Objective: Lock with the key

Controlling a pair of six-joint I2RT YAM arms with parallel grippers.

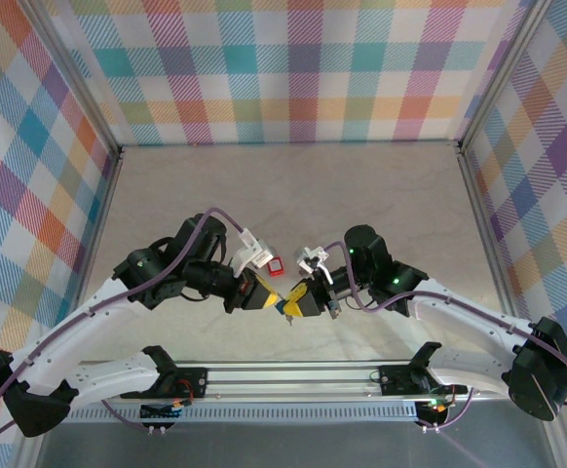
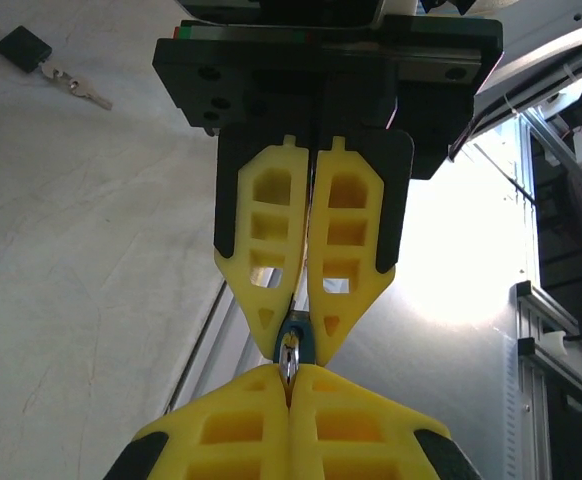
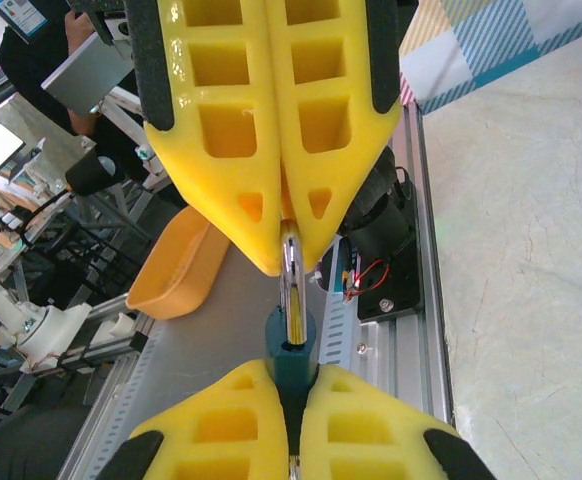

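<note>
Padlock (image 2: 297, 345) sat between both grippers over near-centre tabletop (image 1: 283, 185): left gripper (image 1: 276, 302) on its left, right gripper (image 1: 301, 306) on its right, tips facing. Key (image 2: 31, 52) lay on tabletop, well apart.

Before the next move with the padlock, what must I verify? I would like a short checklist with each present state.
1. Right pincer shut on the teal lock body: ok.
2. Left pincer shut on the silver shackle: ok.
3. Shackle pushed fully into the body: cannot tell.
4. Key held by a pincer: not ok; it lies on the table, apart from both.
5. Pincers facing each other in line: ok.
</note>
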